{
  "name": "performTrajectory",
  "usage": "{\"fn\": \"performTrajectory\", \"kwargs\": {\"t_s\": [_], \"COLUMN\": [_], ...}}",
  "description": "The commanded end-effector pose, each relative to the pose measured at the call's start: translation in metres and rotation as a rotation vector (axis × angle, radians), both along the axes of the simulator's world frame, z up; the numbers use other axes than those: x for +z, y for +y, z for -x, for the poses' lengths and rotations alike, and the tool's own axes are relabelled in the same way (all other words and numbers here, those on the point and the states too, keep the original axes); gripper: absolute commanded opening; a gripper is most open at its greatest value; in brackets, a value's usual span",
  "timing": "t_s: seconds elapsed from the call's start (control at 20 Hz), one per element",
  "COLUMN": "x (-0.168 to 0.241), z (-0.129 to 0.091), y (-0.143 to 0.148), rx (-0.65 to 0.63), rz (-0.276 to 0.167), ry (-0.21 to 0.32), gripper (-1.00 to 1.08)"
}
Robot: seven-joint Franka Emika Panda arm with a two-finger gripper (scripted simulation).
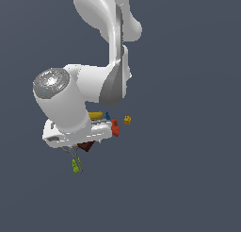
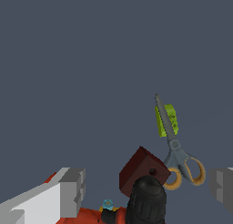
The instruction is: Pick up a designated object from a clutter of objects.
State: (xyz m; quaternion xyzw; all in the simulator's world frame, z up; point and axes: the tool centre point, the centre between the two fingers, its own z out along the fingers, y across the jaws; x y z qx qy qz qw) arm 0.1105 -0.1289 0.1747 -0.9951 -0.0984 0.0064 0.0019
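The clutter of objects lies on the dark grey floor under my arm. In the wrist view, orange-handled scissors (image 2: 180, 160) lie with their blades across a little green piece (image 2: 166, 119). A dark red box (image 2: 140, 170) sits beside the handles, and the black and orange-red power drill (image 2: 146, 203) is close below it. My gripper (image 2: 148, 187) is open above the box and drill, its fingers (image 2: 70, 191) wide apart with nothing between them. The exterior view also shows the yellow banana (image 1: 95, 115), a blue piece (image 1: 107, 116) and a yellow piece (image 1: 127, 120). Nothing marks which object is designated.
My white arm (image 1: 94, 85) covers part of the pile in the exterior view, where the drill (image 1: 115, 127), the box (image 1: 86, 145) and the green piece (image 1: 75, 166) show around the hand (image 1: 70, 134). Plain grey floor (image 1: 188, 179) surrounds the pile.
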Motion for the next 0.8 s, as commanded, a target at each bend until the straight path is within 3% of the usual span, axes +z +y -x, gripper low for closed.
{"fn": "performTrajectory", "kwargs": {"t_s": [0.0,0.75], "x": [-0.021,-0.106], "z": [-0.01,-0.032], "y": [-0.014,-0.069], "rx": [0.034,0.16], "rz": [0.0,0.001], "ry": [-0.003,-0.013], "gripper": [1.0,1.0]}}
